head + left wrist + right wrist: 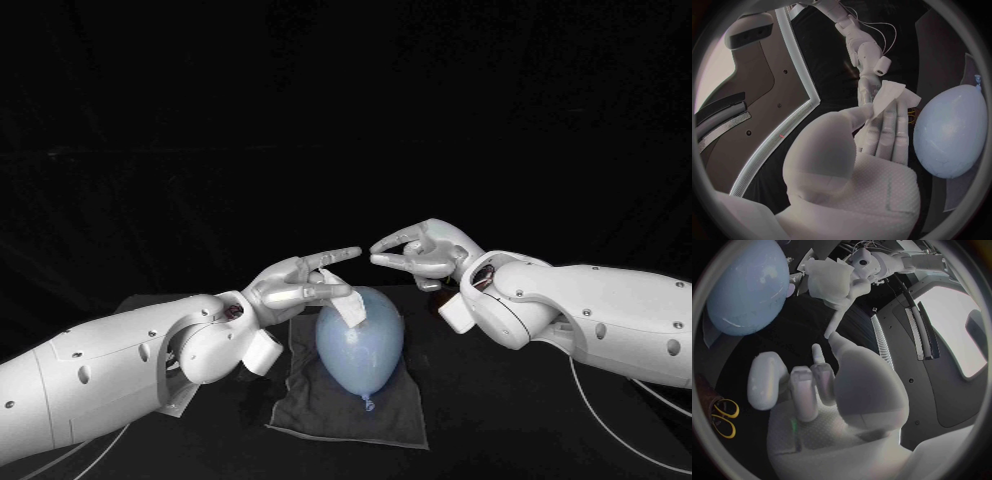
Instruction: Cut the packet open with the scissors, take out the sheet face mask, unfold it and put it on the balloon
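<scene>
While my left hand (300, 285) pinches the folded white sheet face mask (345, 298) between its fingers (335, 254), just above the pale blue balloon (358, 345), my right hand (421, 255) curls empty nearby; the mask looks limp, thin and probably slick, so I'd take a free corner

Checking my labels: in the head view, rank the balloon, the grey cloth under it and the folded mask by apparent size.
Largest: grey cloth.
Then the balloon.
Smallest: folded mask, pinched in the left hand, which hides part of it.

Dim light, fisheye-bent edges
</scene>
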Robot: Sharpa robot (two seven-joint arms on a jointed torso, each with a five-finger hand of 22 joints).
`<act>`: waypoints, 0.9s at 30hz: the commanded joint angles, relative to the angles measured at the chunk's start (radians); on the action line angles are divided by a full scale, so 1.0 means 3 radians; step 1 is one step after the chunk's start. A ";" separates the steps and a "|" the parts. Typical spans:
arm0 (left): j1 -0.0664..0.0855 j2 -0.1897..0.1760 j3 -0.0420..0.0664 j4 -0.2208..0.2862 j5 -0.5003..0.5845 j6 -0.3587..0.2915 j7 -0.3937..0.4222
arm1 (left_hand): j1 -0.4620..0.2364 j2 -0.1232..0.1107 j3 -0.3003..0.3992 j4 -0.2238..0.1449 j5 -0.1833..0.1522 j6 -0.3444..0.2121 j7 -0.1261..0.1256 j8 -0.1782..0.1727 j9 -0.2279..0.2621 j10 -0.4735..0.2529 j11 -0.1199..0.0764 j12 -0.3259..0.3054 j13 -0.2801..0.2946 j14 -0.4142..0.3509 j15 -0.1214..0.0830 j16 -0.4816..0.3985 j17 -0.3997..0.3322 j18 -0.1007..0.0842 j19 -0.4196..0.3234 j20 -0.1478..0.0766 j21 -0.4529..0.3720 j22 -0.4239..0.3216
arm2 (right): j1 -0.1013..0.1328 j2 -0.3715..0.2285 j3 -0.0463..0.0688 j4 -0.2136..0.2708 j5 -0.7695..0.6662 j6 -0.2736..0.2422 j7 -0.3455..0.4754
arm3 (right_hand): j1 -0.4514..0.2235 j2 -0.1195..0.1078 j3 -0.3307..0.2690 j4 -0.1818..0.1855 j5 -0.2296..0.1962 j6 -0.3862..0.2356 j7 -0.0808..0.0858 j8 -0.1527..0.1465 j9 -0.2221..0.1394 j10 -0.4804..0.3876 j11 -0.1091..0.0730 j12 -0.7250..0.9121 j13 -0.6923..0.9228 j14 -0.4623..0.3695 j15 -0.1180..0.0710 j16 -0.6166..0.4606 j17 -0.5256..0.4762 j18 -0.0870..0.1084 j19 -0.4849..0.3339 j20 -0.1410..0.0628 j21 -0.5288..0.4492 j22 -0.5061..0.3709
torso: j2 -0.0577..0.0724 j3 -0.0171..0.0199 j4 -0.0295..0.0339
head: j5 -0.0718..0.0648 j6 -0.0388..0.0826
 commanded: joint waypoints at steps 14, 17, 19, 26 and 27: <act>0.0006 -0.0022 0.0004 0.0061 0.0047 -0.0036 0.0052 | 0.0061 -0.0113 0.0911 -0.0517 0.0022 0.0046 0.0088 0.0015 0.0036 -0.0823 0.0094 -0.0239 -0.0009 0.0193 0.0038 -0.0039 -0.0022 0.0118 -0.0021 0.0020 0.0342 0.0208 | -0.0058 -0.0197 -0.0011 0.0179 0.0431 0.0262 -0.0146 | 0.0034 0.0069 -0.0161 0.0098 0.0007 -0.0006 -0.0026 -0.0040 -0.0012 -0.0391 -0.0004 -0.0871 0.0039 0.0188 -0.0008 -0.0263 0.0390 0.0166 -0.0318 -0.0014 -0.0786 0.0324 | 0.0001 0.0003 -0.0002 | -0.0035 -0.0045; 0.0006 -0.0026 0.0004 0.0072 0.0048 -0.0037 0.0049 | 0.0080 -0.0126 0.0921 -0.0519 0.0021 0.0029 0.0081 0.0013 0.0038 -0.1073 0.0104 -0.0239 -0.0009 0.0210 0.0041 -0.0045 -0.0049 0.0131 -0.0045 0.0034 0.0391 0.0238 | -0.0074 -0.0249 -0.0013 0.0214 0.0480 0.0203 -0.0095 | 0.0091 0.0086 -0.0207 0.0126 0.0014 0.0008 -0.0034 -0.0044 -0.0013 -0.0590 -0.0019 -0.1304 -0.0289 0.0109 -0.0019 -0.0432 0.0149 0.0215 -0.0429 -0.0026 -0.1122 0.0200 | 0.0001 0.0004 -0.0003 | -0.0034 -0.0051; 0.0006 -0.0032 0.0004 0.0082 0.0047 -0.0033 0.0042 | 0.0094 -0.0133 0.0939 -0.0520 0.0022 0.0019 0.0079 0.0013 0.0039 -0.1243 0.0113 -0.0240 -0.0009 0.0214 0.0037 -0.0031 -0.0066 0.0139 -0.0065 0.0044 0.0420 0.0257 | -0.0083 -0.0293 -0.0013 0.0240 0.0523 0.0147 -0.0041 | 0.0138 0.0100 -0.0229 0.0141 0.0024 0.0039 -0.0045 -0.0033 -0.0009 -0.0683 -0.0030 -0.1553 -0.0502 0.0091 -0.0030 -0.0493 0.0074 0.0226 -0.0447 -0.0034 -0.1226 0.0148 | 0.0000 0.0005 -0.0002 | -0.0038 -0.0055; 0.0006 -0.0053 0.0003 0.0110 0.0033 -0.0014 0.0015 | 0.0093 -0.0160 0.1022 -0.0520 0.0021 0.0002 0.0085 0.0013 0.0045 -0.1870 0.0132 -0.0262 -0.0031 0.0201 0.0031 0.0051 -0.0101 0.0166 -0.0099 0.0078 0.0447 0.0268 | -0.0091 -0.0382 -0.0014 0.0278 0.0664 0.0056 0.0079 | 0.0150 0.0115 -0.0252 0.0174 0.0046 0.0066 -0.0054 -0.0016 -0.0005 -0.0735 -0.0039 -0.1721 -0.0661 0.0092 -0.0038 -0.0514 0.0055 0.0228 -0.0440 -0.0042 -0.1264 0.0122 | 0.0001 0.0006 -0.0003 | -0.0050 -0.0061; 0.0006 -0.0054 0.0003 0.0112 0.0031 -0.0013 0.0012 | 0.0092 -0.0164 0.1030 -0.0520 0.0022 0.0003 0.0087 0.0014 0.0046 -0.1949 0.0132 -0.0268 -0.0036 0.0199 0.0030 0.0061 -0.0103 0.0169 -0.0102 0.0081 0.0448 0.0267 | -0.0092 -0.0389 -0.0014 0.0280 0.0676 0.0053 0.0086 | 0.0150 0.0115 -0.0252 0.0174 0.0046 0.0066 -0.0054 -0.0016 -0.0005 -0.0735 -0.0039 -0.1721 -0.0661 0.0092 -0.0038 -0.0514 0.0055 0.0228 -0.0440 -0.0042 -0.1264 0.0122 | 0.0001 0.0006 -0.0003 | -0.0050 -0.0059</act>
